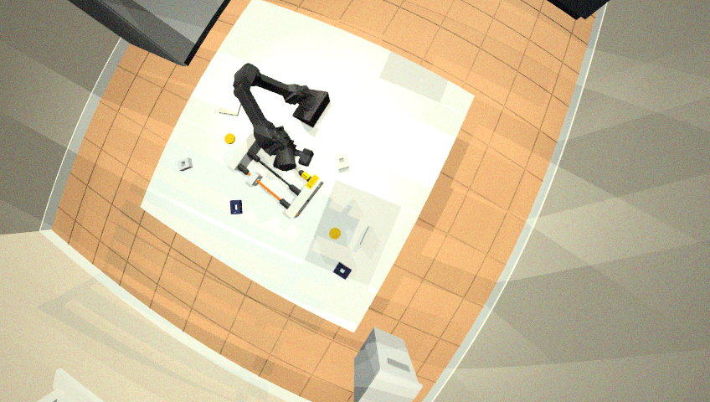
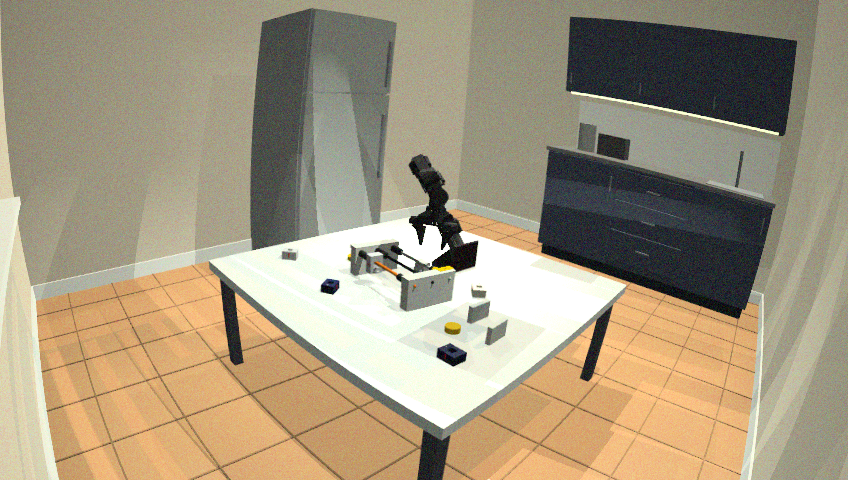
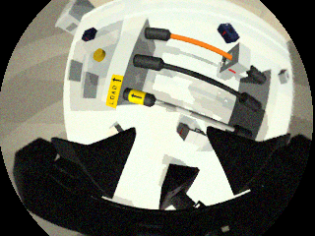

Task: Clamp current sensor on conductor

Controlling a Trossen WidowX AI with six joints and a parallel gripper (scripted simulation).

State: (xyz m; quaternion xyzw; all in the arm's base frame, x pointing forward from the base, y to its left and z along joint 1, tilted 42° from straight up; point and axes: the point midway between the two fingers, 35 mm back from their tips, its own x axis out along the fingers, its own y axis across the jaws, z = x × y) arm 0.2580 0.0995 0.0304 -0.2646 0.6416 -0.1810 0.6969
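Note:
The open current sensor (image 3: 197, 141), pale with a dark end and a small red mark, stands on the table beside the pale LOAD conductor (image 3: 172, 106), not round it. Its arrow cannot be made out, and the arm hides it in the top view. The yellow LOAD marker (image 1: 312, 182) (image 2: 442, 269) (image 3: 114, 90) is on the rack's end plate; its arrow and the one on the yellow sleeve tag (image 1: 305, 174) (image 3: 138, 96) point toward the black conductor's side. My gripper (image 2: 432, 243) (image 3: 172, 130) is wide open and empty, above the table on the LOAD side; the sensor shows near its right fingertip.
A grey clamp (image 1: 254, 177) (image 3: 237, 61) sits on the orange conductor (image 1: 269, 190) (image 3: 199, 41). The black conductor (image 3: 197, 76) runs between the two others. Grey end plates (image 2: 427, 289) stand tall. A white block (image 1: 342, 162) (image 2: 478, 290), navy blocks (image 1: 236, 207) (image 1: 342, 270) and yellow discs (image 1: 229, 138) (image 1: 334, 233) lie around.

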